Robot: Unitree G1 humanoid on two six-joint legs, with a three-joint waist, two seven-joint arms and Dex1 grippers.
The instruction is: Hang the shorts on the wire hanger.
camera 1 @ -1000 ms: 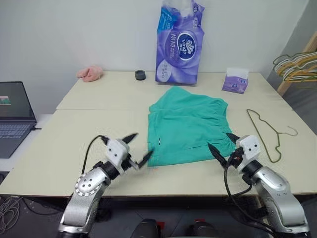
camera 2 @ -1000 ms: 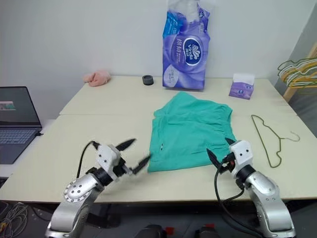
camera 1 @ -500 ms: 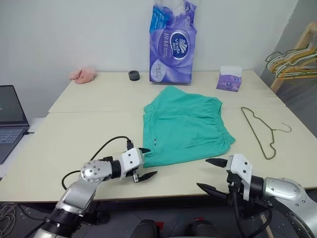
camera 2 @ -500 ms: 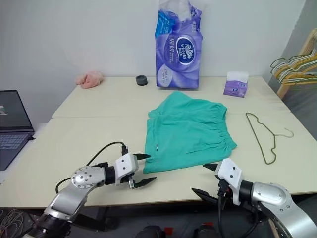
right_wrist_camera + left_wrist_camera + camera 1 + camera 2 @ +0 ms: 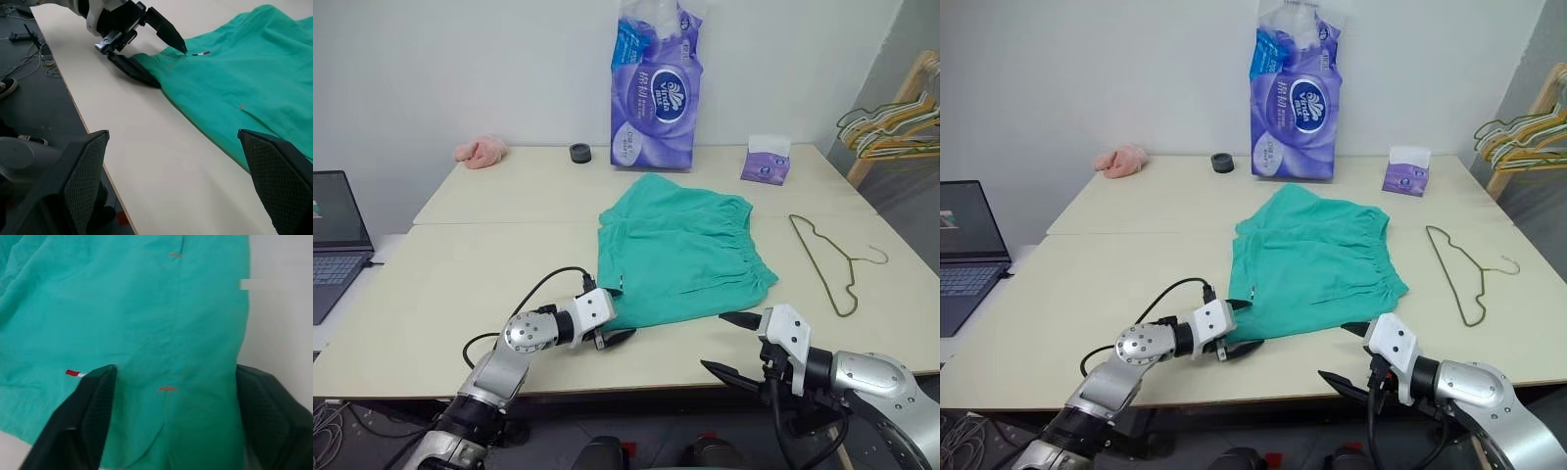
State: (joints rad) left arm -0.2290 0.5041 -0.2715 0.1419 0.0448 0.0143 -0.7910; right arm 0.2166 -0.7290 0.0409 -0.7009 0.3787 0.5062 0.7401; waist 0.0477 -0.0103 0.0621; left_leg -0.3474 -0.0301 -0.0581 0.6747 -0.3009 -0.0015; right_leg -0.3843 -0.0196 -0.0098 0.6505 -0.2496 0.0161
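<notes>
The teal-green shorts (image 5: 680, 250) lie flat at the middle of the table, waistband toward the right. My left gripper (image 5: 615, 315) is open at their near-left corner, with one finger over the fabric and one at its edge. In the left wrist view the shorts (image 5: 171, 323) spread between the two parted fingers (image 5: 93, 401). The wire hanger (image 5: 827, 259) lies flat on the table to the right of the shorts. Near the table's front edge, right of the shorts, my right gripper (image 5: 713, 341) hangs open and holds nothing.
A tall purple tissue pack (image 5: 651, 93), a small purple tissue box (image 5: 764, 162), a black roll (image 5: 578, 152) and a pink cloth (image 5: 481, 150) stand along the back. At the left is a laptop (image 5: 333, 235). A bunch of hangers (image 5: 891, 122) hangs at the far right.
My left gripper has moved right and down onto the shorts' near-left corner, and its fingers have narrowed a little. My right gripper drew back to the table's front edge, then kept still.
</notes>
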